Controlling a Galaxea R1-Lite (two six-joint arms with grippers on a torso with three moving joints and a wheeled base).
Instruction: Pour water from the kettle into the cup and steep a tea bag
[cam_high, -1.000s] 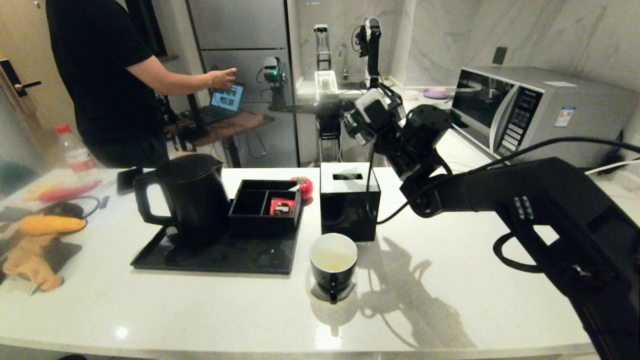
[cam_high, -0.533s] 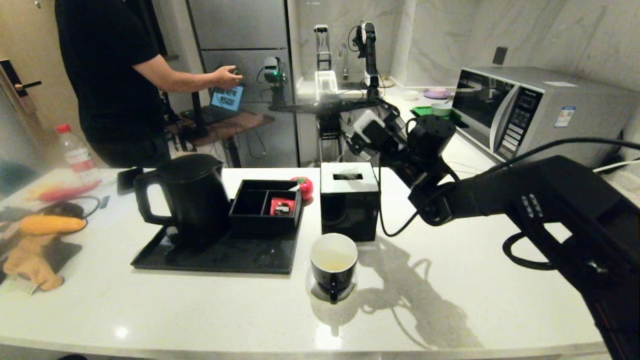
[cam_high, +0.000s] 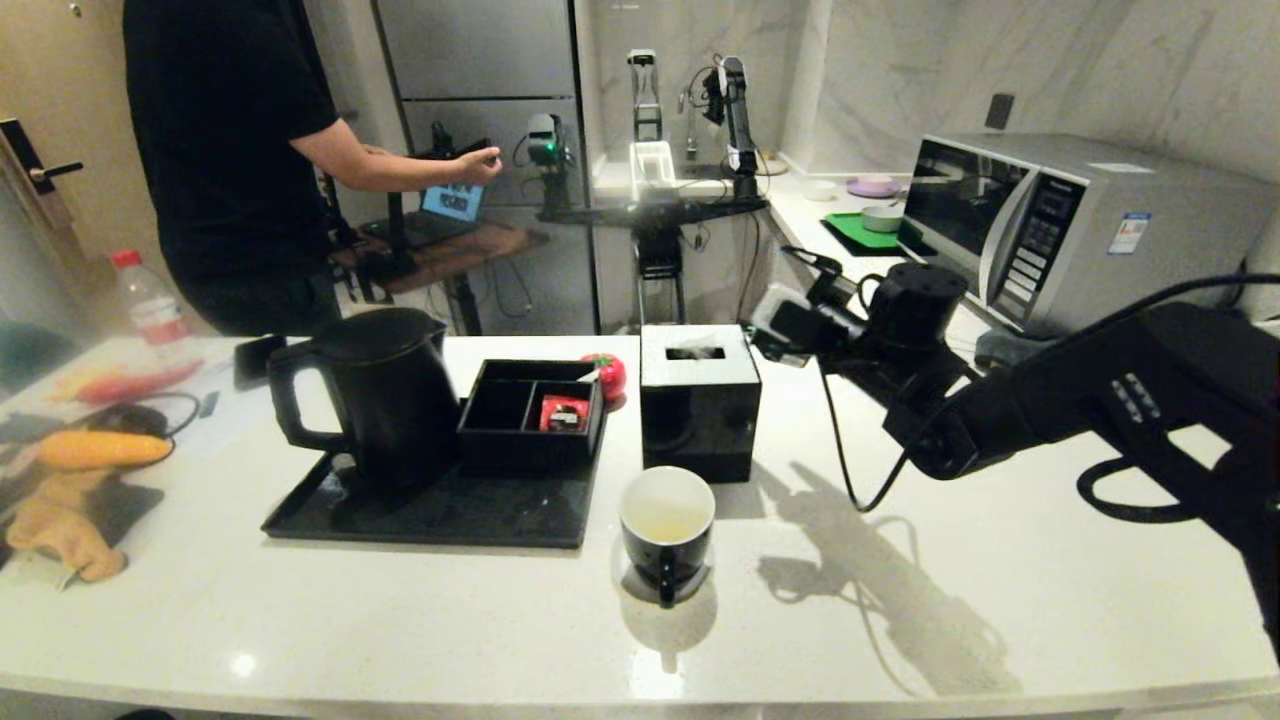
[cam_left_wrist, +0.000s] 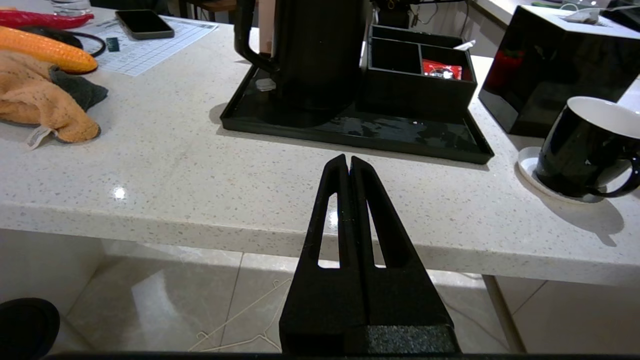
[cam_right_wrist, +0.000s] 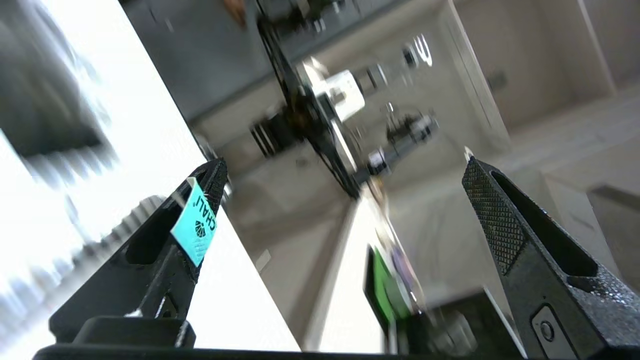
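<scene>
Kettle (cam_high: 375, 395), matte black with its lid on, stands upright on the left part of a black tray (cam_high: 420, 520) on the white counter (cam_high: 400, 620), its loop handle turned toward the robot's left. Touching or just beside it on the same tray sits a black divided box (cam_high: 530, 415); a red packet (cam_high: 563, 412) lies in the box's right compartment. A small red tomato-shaped thing (cam_high: 607, 374) sits behind the box. The cup (cam_high: 667, 532) stands off the tray near its right front corner, on a pale coaster (cam_left_wrist: 530, 167), handle toward the robot; a shallow pool of pale yellowish water (cam_high: 665, 521) shows in its white interior. Just behind the cup is the black tissue box (cam_high: 698, 400). No tea bag can be made out in the cup.

The right gripper (cam_right_wrist: 345, 170) is raised above the counter's right rear, beyond the tissue box, well apart from cup and kettle; its fingers are spread wide with nothing between them, and a small teal tag (cam_right_wrist: 196, 226) clings to one finger. The left gripper (cam_left_wrist: 348, 162) is held level, above counter height, near the counter's front edge, fingers pressed together, holding nothing.

A microwave (cam_high: 1060, 225) stands at the right rear, and a person in black (cam_high: 230, 160) stands behind the counter on the left
</scene>
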